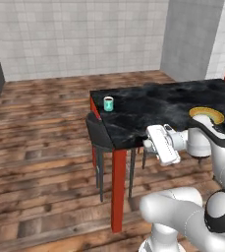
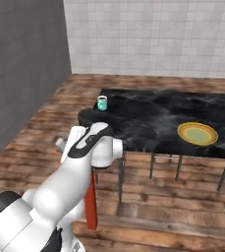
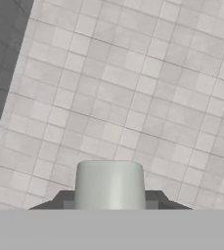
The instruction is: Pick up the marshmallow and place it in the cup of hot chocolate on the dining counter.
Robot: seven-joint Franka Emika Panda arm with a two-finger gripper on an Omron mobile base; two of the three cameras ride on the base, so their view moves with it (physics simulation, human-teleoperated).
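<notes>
Black marble surface on red legs, standing on the wood floor before the tiled wall. Yellow, orange-rimmed plate on the near right part of the top. Teal cup of hot chocolate at the far left corner, upright. End effector off the near left edge of the surface, well apart from the cup, pointed at the wall. Closed on the marshmallow, white lump pinched between the dark fingertips.
</notes>
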